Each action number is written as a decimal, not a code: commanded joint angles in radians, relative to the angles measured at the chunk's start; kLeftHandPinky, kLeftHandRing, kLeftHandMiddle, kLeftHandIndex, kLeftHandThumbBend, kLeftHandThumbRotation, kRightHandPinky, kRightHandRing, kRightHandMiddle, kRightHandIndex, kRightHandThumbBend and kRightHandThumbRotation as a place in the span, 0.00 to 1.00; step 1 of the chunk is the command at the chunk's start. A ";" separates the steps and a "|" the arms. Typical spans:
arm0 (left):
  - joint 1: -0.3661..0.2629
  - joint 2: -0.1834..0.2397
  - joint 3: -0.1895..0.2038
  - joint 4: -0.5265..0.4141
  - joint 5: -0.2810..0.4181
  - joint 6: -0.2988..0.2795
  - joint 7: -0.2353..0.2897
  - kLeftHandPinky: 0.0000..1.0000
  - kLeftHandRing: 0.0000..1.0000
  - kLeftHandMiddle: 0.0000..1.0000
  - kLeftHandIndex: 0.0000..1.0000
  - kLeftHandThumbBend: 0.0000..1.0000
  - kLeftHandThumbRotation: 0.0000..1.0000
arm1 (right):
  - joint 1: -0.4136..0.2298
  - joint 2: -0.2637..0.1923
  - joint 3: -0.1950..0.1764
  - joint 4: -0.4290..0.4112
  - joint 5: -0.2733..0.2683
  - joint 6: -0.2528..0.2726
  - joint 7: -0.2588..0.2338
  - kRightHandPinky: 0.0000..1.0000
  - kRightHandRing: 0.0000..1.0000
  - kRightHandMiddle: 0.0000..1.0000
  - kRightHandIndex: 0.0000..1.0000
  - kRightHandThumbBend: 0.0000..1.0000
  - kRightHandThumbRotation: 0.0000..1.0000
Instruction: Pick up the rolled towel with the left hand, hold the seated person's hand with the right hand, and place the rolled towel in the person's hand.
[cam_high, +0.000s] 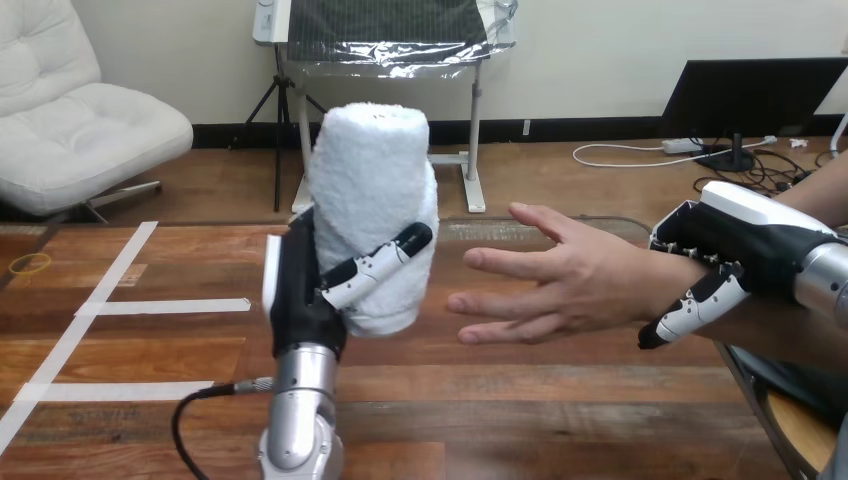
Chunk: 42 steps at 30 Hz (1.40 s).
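Towel (375, 190), fluffy white terry rolled into a fat cylinder, upright above wooden plank table (150, 350), clasped by left hand (300, 290); right hand (735, 250) curled round person's wrist (648, 275); person's hand (570, 280) flat, spread, nearby.

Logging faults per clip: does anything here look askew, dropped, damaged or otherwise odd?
Nothing stands out. The left hand grips the rolled towel upright, its roll intact. The right hand curls round the person's wrist; the person's hand lies open beside the towel, not touching it.
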 joint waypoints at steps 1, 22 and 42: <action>-0.143 -0.038 0.005 0.016 -0.011 -0.041 -0.003 0.28 0.32 0.38 0.42 0.63 0.00 | -0.063 0.024 -0.007 -0.019 0.003 0.014 -0.011 0.29 0.35 0.40 0.41 0.81 0.11; -0.200 -0.165 0.014 0.072 -0.095 -0.045 -0.082 0.30 0.33 0.38 0.43 0.68 0.00 | -0.077 0.044 0.001 0.000 0.010 -0.011 -0.018 0.25 0.30 0.37 0.39 0.82 0.12; -0.228 -0.234 -0.025 0.064 -0.130 -0.030 -0.090 0.31 0.35 0.39 0.42 0.69 0.00 | -0.074 0.049 -0.001 -0.009 0.012 -0.004 -0.013 0.25 0.31 0.37 0.38 0.82 0.12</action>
